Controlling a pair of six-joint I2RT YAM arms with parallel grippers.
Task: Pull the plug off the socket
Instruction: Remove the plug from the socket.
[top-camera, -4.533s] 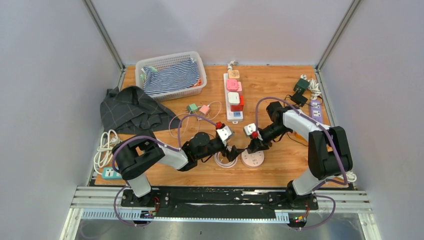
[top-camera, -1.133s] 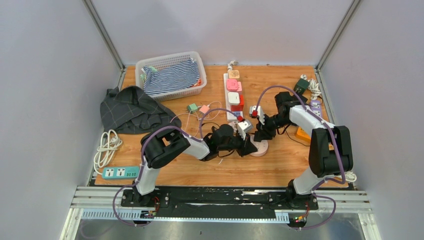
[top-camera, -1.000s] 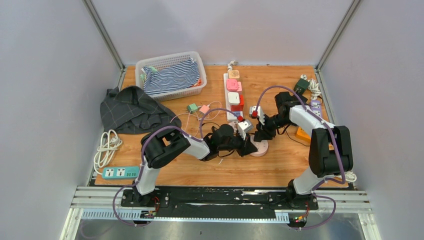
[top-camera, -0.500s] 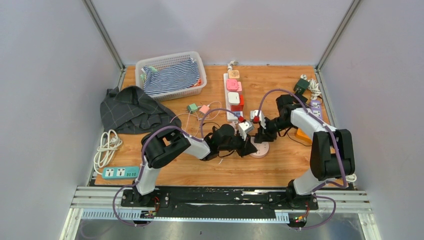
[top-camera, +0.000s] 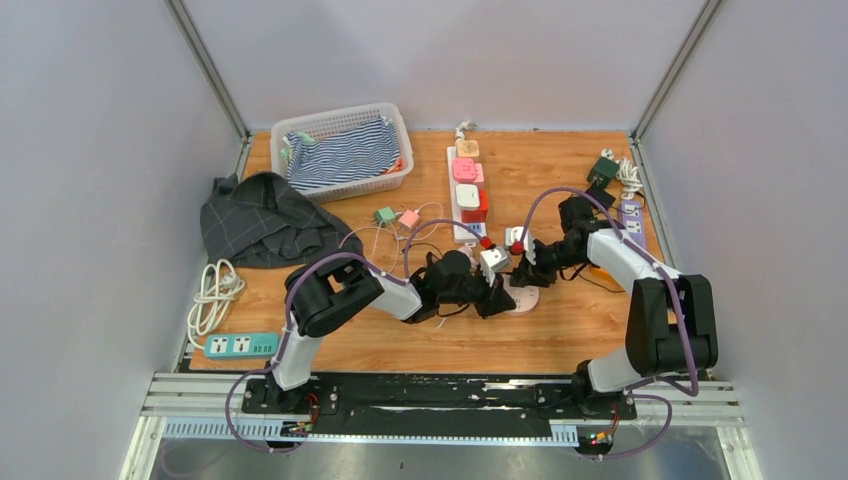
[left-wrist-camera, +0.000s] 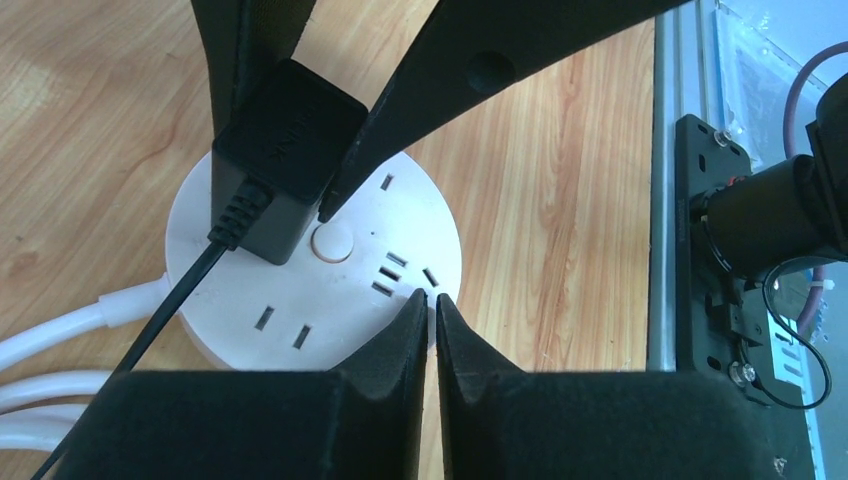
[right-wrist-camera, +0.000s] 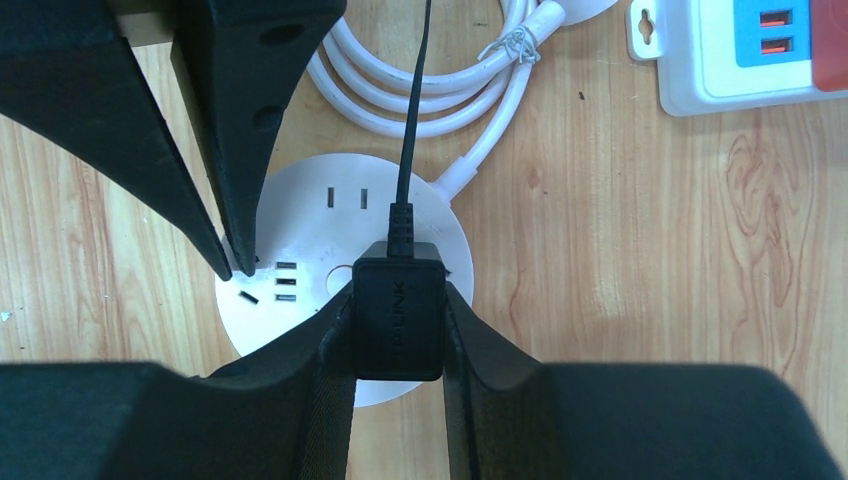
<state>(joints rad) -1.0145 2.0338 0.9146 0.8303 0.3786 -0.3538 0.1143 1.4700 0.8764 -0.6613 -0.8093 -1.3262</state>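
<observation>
Nearest the bases, the left gripper (left-wrist-camera: 432, 305) is closed tight on nothing. Its fingertips (left-wrist-camera: 400, 335) are set on the rim of the round white socket (left-wrist-camera: 350, 285), apparently pinning it down. The socket lies on the table (top-camera: 560, 340) between the two arms, near the close end of the power strip (top-camera: 467, 195). Off-centre on its top stands the black plug (left-wrist-camera: 285, 150), seemingly not yet out. Its body rises straight from the face, so the pull has to go straight up while the left arm holds the base. The right gripper (right-wrist-camera: 398, 295) comes in from the far side and clamps the plug's two flat flanks, jaws narrow around it, so it is the arm placed to lift. The cord (right-wrist-camera: 412, 120) trails off toward the left arm. A few seconds ago the socket lay nearer the front edge. Over the last second the right wrist has drawn in closer above it.
</observation>
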